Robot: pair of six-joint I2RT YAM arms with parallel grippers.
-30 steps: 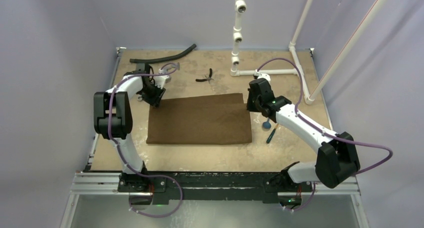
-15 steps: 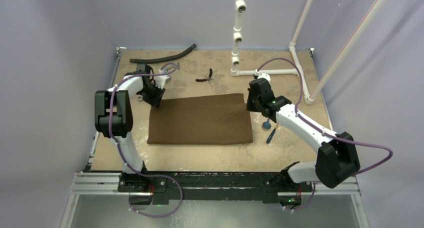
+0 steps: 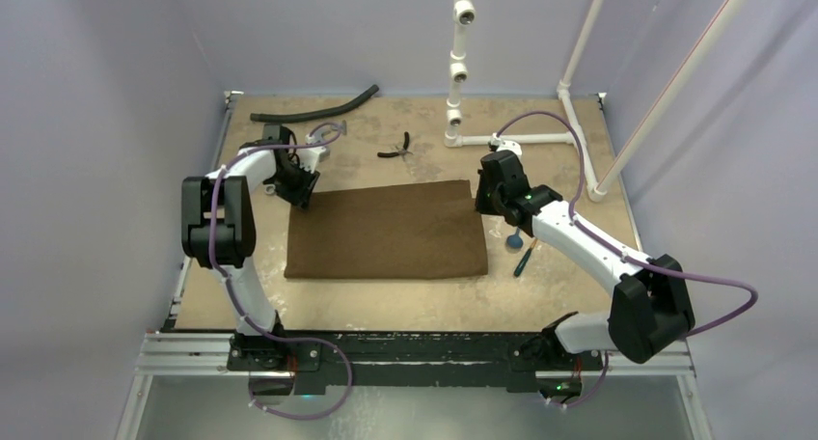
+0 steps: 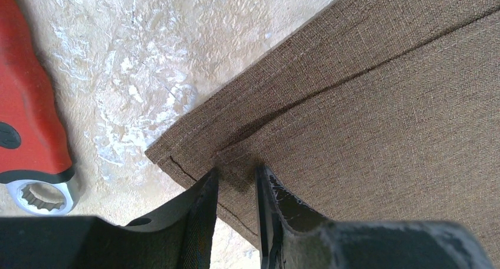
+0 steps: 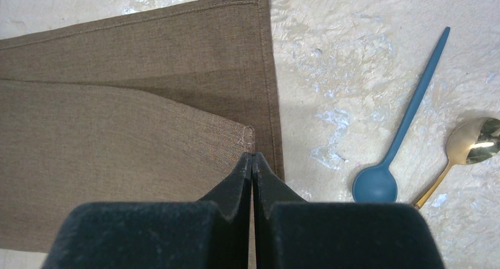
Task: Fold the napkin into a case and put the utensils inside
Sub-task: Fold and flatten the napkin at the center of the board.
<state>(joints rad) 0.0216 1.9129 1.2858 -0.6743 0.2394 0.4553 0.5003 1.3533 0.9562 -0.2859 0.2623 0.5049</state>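
left gripper (image 3: 302, 193) shifted very slightly toward the lower right of the top view, at the napkin (image 3: 386, 235) corner

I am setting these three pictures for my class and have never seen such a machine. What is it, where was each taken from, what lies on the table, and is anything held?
It is two robot arms bolted to the near edge of a table, each ending in a two-finger claw. One picture looks down from above; the other two come from cameras on the wrists, so each shows its own fingers. In the middle lies a folded brown napkin. The right claw is shut, pinching a corner of its upper layer. The left claw sits at the other far corner, fingers slightly apart. Beside the napkin lie a blue spoon and a gold spoon. A red wrench, black pliers and a black hose also lie on the table.
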